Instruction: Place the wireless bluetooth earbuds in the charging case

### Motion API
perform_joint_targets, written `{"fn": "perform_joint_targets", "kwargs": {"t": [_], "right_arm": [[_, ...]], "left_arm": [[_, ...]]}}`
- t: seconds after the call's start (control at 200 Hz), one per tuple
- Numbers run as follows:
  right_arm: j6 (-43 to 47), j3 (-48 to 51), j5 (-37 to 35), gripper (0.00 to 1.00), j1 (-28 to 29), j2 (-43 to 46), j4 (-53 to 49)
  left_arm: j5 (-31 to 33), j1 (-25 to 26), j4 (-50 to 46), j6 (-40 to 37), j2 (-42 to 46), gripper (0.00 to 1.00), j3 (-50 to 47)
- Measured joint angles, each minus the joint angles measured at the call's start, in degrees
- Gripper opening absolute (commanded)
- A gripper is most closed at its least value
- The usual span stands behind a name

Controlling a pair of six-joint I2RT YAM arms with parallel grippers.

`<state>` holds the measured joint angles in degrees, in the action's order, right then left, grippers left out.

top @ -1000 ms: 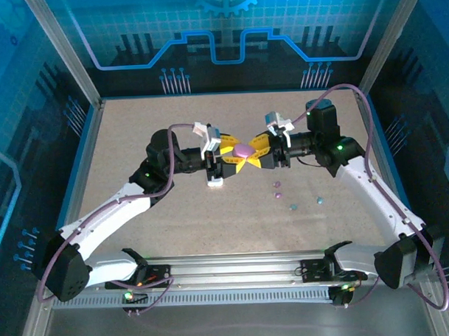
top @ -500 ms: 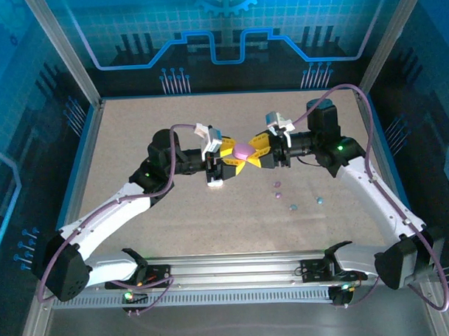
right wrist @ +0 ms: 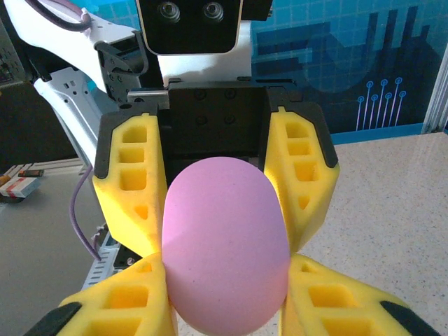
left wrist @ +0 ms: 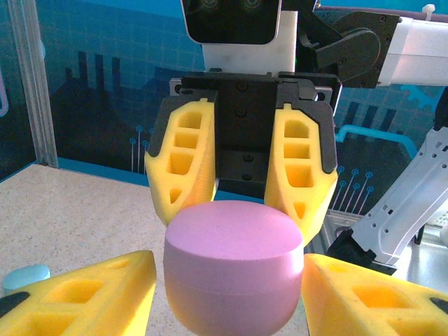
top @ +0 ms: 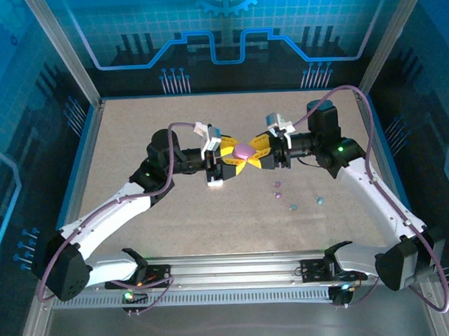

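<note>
Charging case, lid closed, is pinched by right tool, with left tool open around it, earbuds lying loose nearby.

The left arm and right arm reach inward, forearms roughly level, tools facing tip to tip. The right tool is clamped on the pink charging case. The left tool flanks the case closely, with contact unclear.

Bare tabletop left and far; loose earbuds front right, both jaws around pink case mid-table.
</note>
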<state>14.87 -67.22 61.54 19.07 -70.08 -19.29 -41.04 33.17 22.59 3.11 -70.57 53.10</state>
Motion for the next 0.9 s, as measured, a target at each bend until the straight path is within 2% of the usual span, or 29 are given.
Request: {"fn": "perform_joint_targets", "kwargs": {"t": [0.145, 0.245, 0.54, 0.815, 0.9], "right_arm": [[0.04, 0.15, -0.11, 0.32, 0.04, 0.00, 0.48], [0.02, 0.15, -0.37, 0.32, 0.04, 0.00, 0.50], [0.87, 0.20, -1.09, 0.33, 0.48, 0.00, 0.48], [1.27, 0.50, -1.11, 0.34, 0.48, 0.09, 0.42], [1.07, 0.50, -1.16, 0.38, 0.46, 0.11, 0.26]], "left_arm": [[-0.39, 0.00, -0.02, -0.02, -0.42, 0.55, 0.00], [-0.68, 0.00, -0.07, 0.07, -0.83, 0.50, 0.09], [-1.33, 0.00, -0.09, 0.22, -1.03, 0.50, 0.44], [-1.86, -0.02, -0.59, 0.87, -1.07, 0.32, 0.46], [-1.90, -0.02, -1.25, 0.55, -1.07, 0.29, 0.72]]}}
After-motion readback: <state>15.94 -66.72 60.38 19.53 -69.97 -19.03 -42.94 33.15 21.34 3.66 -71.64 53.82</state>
